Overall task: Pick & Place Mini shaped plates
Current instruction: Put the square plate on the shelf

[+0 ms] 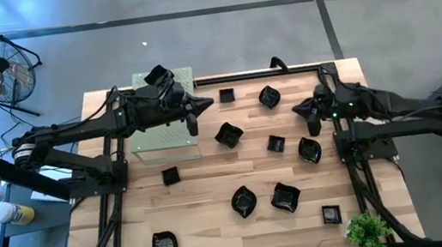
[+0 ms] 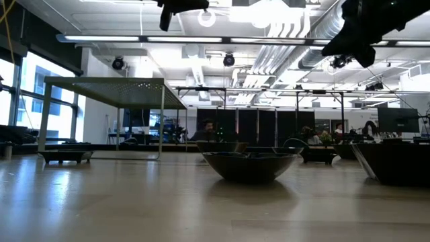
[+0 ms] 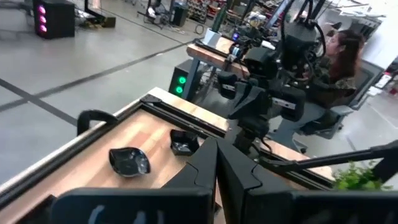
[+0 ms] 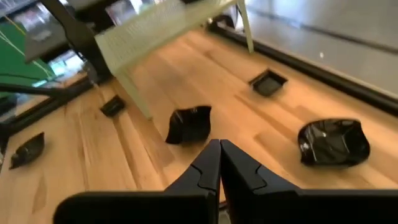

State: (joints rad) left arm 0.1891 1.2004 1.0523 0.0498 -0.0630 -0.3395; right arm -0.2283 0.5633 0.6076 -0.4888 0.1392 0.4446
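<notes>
Several glossy black mini plates lie flat and scattered on the wooden table: small squares (image 1: 227, 96) (image 1: 276, 143) (image 1: 170, 176) (image 1: 331, 214) and larger wavy ones (image 1: 269, 97) (image 1: 229, 134) (image 1: 310, 150) (image 1: 244, 200) (image 1: 285, 197) (image 1: 165, 245). My left gripper (image 1: 208, 103) (image 3: 217, 163) is shut and empty, raised beside the pale green board, pointing toward the table's right. My right gripper (image 1: 297, 111) (image 4: 219, 152) is also shut and empty, raised near the right edge and pointing left toward a wavy plate (image 4: 189, 124). In the low view both grippers hang high above the plates.
The pale green perforated board (image 1: 164, 118) stands on thin legs (image 2: 161, 121) at the table's far left. A small green plant (image 1: 368, 230) sits at the near right corner. A black rail (image 1: 266, 72) runs along the far edge. A person (image 3: 339, 56) sits beyond the table.
</notes>
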